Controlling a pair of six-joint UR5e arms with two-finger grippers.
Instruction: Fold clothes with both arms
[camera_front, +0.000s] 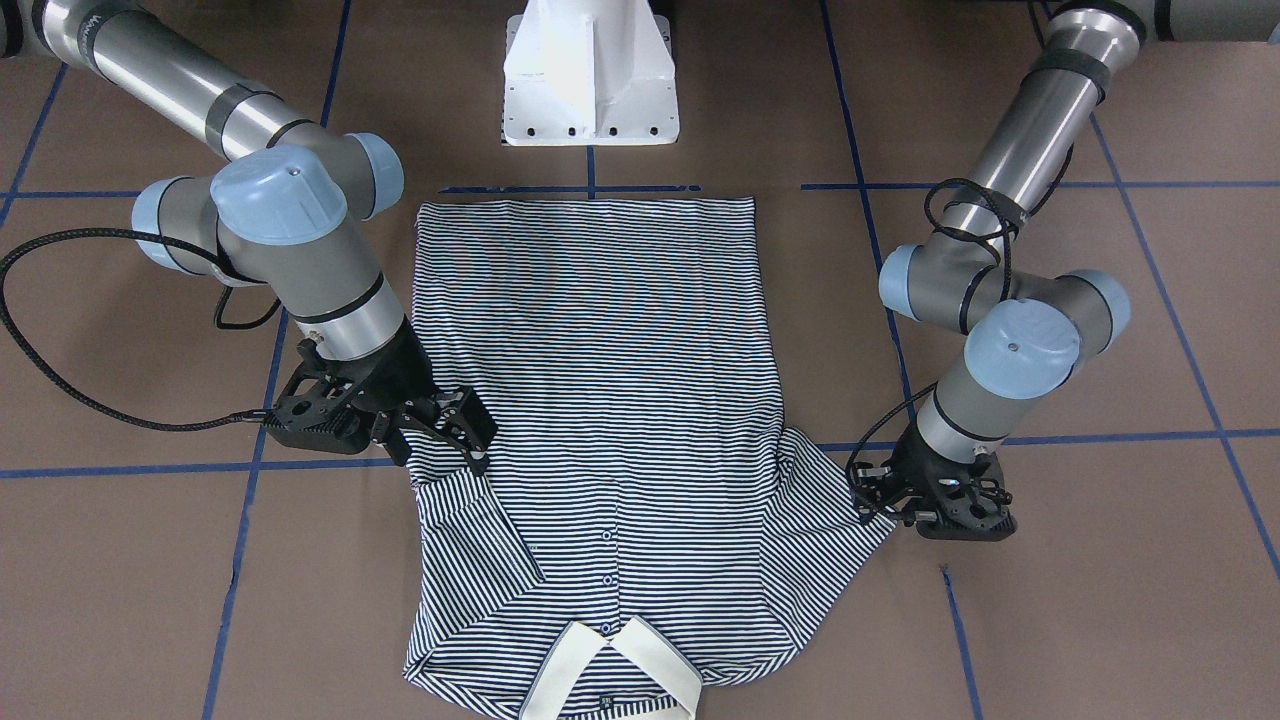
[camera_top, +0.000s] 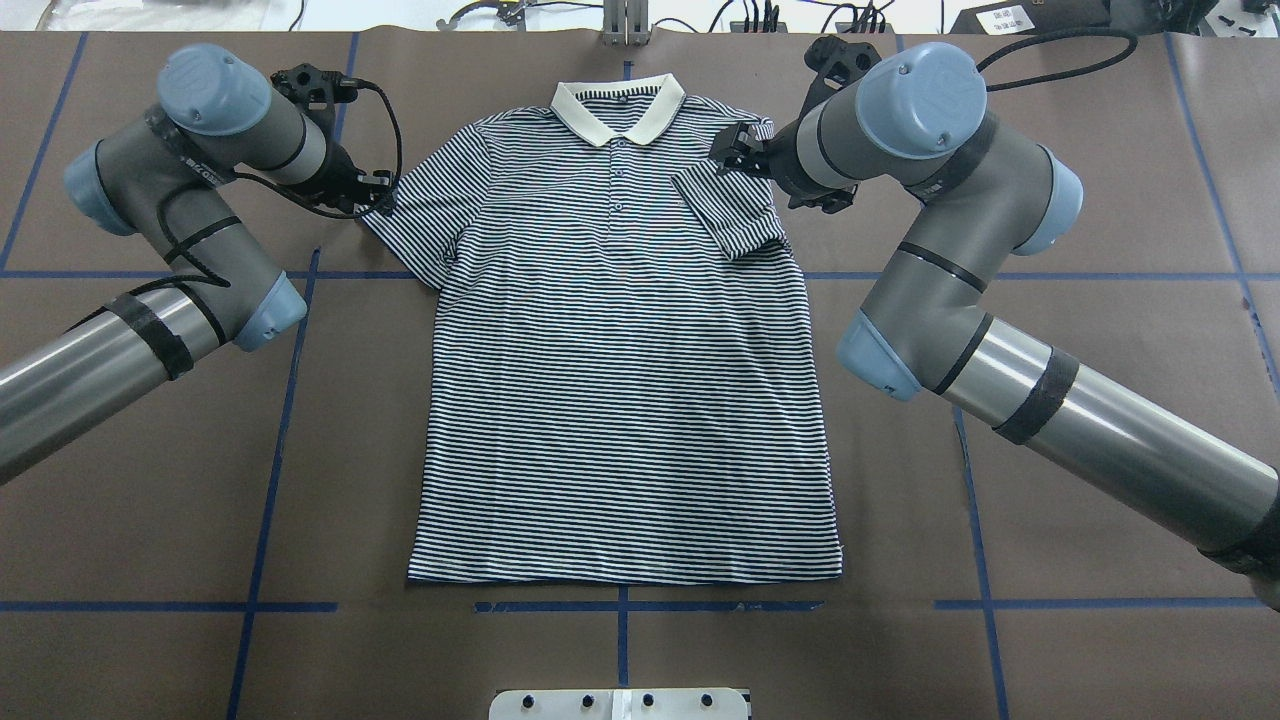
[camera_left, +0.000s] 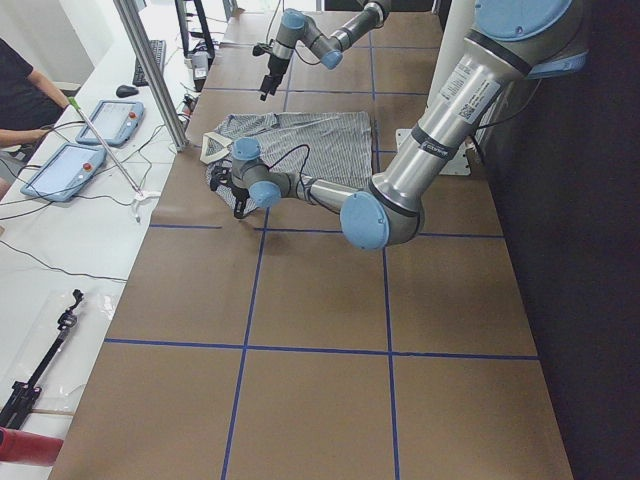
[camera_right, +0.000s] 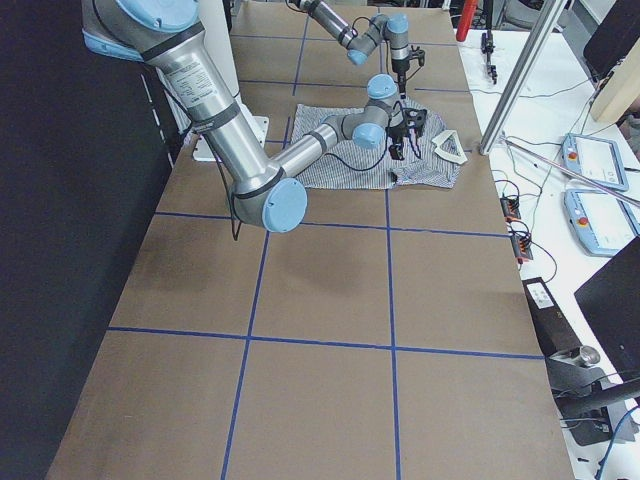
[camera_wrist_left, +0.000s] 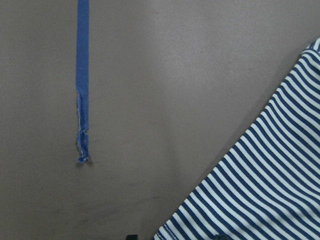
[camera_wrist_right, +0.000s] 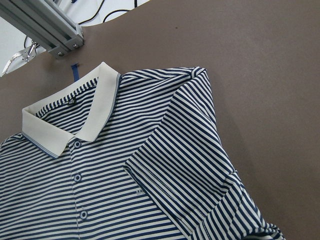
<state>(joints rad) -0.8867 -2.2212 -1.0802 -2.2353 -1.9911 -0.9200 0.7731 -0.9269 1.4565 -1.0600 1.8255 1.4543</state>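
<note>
The striped polo shirt lies flat, front up, with its cream collar at the table's far side. One sleeve is folded in over the chest, and the right wrist view shows it lying beside the placket. My right gripper hovers at that folded sleeve's shoulder end and looks open, with nothing in it. The other sleeve is spread flat on the table. My left gripper sits low at that sleeve's outer corner, with its fingers apart at the hem.
The white pedestal base stands near the shirt's bottom hem. Blue tape lines cross the brown table cover. An aluminium frame post rises behind the collar. A side desk with tablets and a person's arm lie past the far edge.
</note>
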